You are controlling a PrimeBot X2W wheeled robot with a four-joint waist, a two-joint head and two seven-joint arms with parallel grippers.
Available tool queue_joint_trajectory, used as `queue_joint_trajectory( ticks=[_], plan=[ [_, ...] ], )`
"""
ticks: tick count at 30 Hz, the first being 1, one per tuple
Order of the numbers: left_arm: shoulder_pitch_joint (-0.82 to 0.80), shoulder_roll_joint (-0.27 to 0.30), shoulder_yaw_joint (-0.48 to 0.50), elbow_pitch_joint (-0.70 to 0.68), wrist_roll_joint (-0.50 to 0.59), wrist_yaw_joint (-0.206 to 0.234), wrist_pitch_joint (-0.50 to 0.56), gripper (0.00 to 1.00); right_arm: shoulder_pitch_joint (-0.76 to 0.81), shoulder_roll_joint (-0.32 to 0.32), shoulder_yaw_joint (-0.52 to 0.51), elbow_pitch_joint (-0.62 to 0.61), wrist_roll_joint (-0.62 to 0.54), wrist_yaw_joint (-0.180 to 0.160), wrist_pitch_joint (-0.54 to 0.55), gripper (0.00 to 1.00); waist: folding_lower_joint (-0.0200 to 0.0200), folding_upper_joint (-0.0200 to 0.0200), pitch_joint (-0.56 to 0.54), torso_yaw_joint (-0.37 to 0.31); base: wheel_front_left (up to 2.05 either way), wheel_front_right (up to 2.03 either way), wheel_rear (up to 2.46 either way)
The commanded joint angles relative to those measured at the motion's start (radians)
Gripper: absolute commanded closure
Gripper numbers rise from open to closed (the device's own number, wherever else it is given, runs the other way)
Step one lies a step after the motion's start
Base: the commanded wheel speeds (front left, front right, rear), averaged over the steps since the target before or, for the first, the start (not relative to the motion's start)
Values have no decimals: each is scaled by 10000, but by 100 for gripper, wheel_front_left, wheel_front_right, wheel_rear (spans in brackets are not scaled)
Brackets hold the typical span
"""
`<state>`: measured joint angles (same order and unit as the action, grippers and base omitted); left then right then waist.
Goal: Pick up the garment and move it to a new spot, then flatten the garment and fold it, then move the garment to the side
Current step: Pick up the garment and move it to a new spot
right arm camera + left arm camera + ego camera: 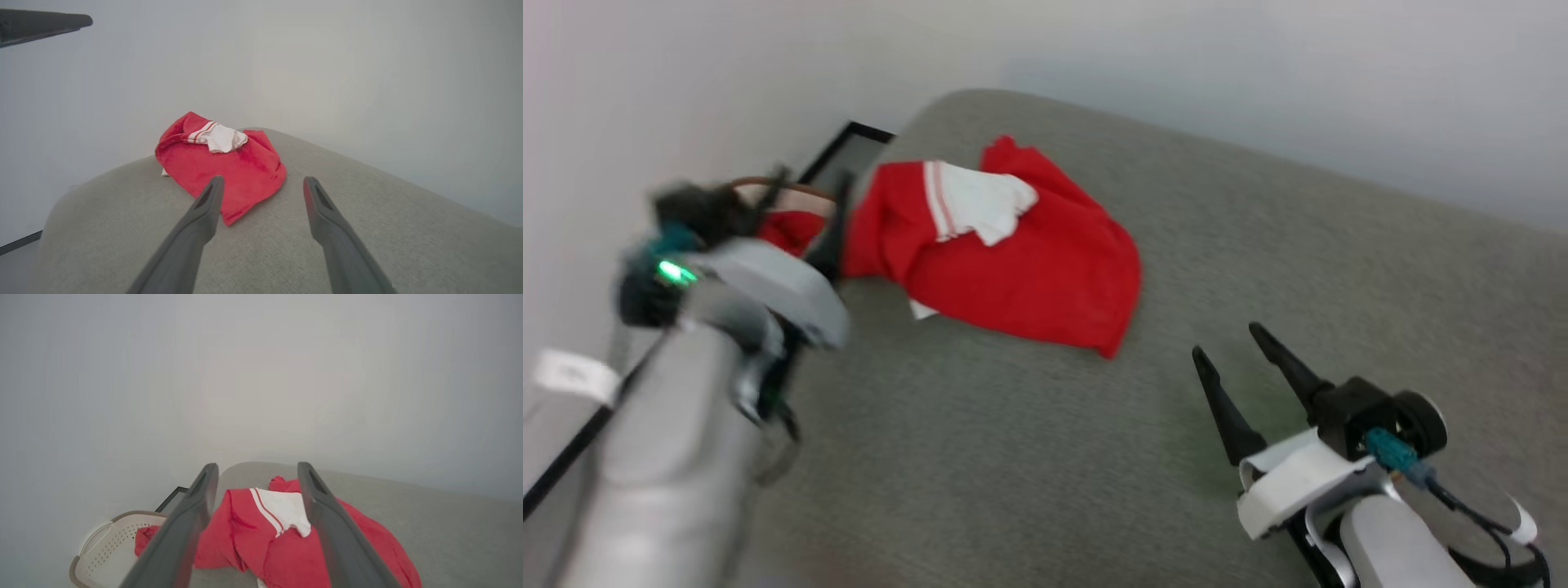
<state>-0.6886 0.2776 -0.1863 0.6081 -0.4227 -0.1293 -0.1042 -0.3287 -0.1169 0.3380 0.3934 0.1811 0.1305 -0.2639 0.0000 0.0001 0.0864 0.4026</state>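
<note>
Grey woven cover (1013,457) spans the surface. At near right the right gripper (1227,341) hovers with fingers spread, empty. The garment (1029,278) lies far-left of it and apart. The left gripper (257,466), likewise spread and empty, is nearer and points straight at it. The jersey sits crumpled by the far left corner, its long axis running far-left to near-right, a red body with a white striped sleeve on top. Past the left edge stands a pale basket (102,555).

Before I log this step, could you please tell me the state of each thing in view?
garment: crumpled in a heap, unfolded, on the grey surface.
left fingers: apart, empty.
right fingers: apart, empty.
basket: upright, red cloth at its rim.
</note>
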Motion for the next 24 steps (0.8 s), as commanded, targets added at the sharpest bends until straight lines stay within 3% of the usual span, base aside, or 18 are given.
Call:
queue_joint_trajectory(
  ticks=[1,6,17,24],
  plan=[
    [-420,254,-40,259,-325,-7,42,0,-253,-2,67,-85,-40,4,-6,0,0,-1,1829,-1975,0,0,0],
    [-1890,1383,-841,1968,-1570,-13,980,0,-555,34,170,-387,-22,3,-6,0,0,-1,2392,-2982,0,0,0],
    [-2527,2900,-2240,3785,-4498,-14,5833,0,-899,176,348,-934,3,3,-6,0,0,-1,3070,-4307,0,0,0],
    [-2250,2847,-2532,4251,-5394,-27,6643,0,-976,123,385,-1149,-65,3,-6,0,0,-1,3504,-4670,0,0,0]
  ],
)
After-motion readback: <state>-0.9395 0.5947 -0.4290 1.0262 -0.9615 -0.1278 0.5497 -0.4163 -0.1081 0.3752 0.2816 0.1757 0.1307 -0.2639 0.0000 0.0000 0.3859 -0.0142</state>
